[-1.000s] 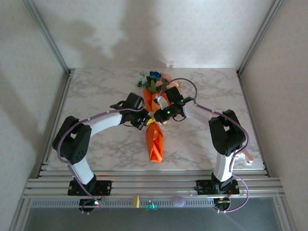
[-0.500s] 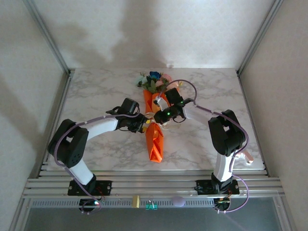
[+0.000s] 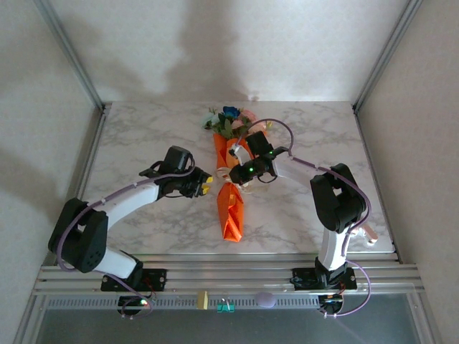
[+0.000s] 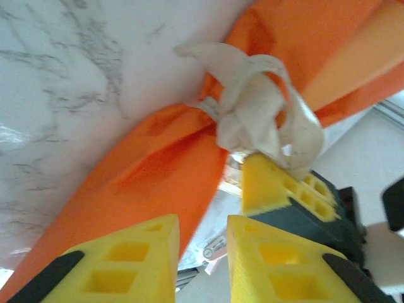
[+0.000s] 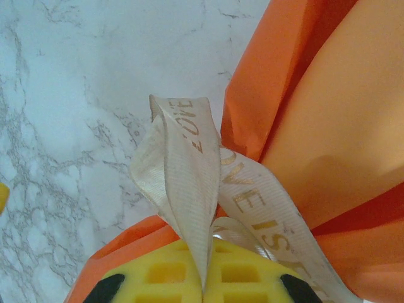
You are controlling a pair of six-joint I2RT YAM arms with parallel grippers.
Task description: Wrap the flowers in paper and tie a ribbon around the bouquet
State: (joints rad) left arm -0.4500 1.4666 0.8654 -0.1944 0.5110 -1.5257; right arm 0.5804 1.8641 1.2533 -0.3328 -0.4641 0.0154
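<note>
Bouquet (image 3: 230,188): one unit, lying flat on the marble table (image 3: 143,136), at the centre of the top view and slightly above mid-frame.

Components, counted:
- Flowers (image 3: 229,120): one bunch, with blue, pink and white blooms and green leaves visible at the upper end.
- Paper (image 3: 231,213): one orange sheet, wrapped into a long narrow cone.
- Ribbon (image 3: 226,174): one cream strip, cinched around the middle of the cone. In the left wrist view it forms a bunched knot (image 4: 252,117) with a loop at the right. In the right wrist view (image 5: 189,158) it carries gold lettering.

Orientation: in the top view the long axis runs almost straight up and down the frame. The flower heads point to the top of the frame and the folded paper tail points to the bottom.

Right gripper (image 3: 234,172): one, at the right side of the ribbon band. In the right wrist view its yellow fingers are closed (image 5: 205,278) and the ribbon is pinched in the seam between them, rising upward from the grip.

Left gripper (image 3: 205,188): one, to the left of the cone's middle, just beside the paper. In the left wrist view (image 4: 202,230) its yellow fingers stand slightly parted with a narrow gap and nothing between them.
</note>
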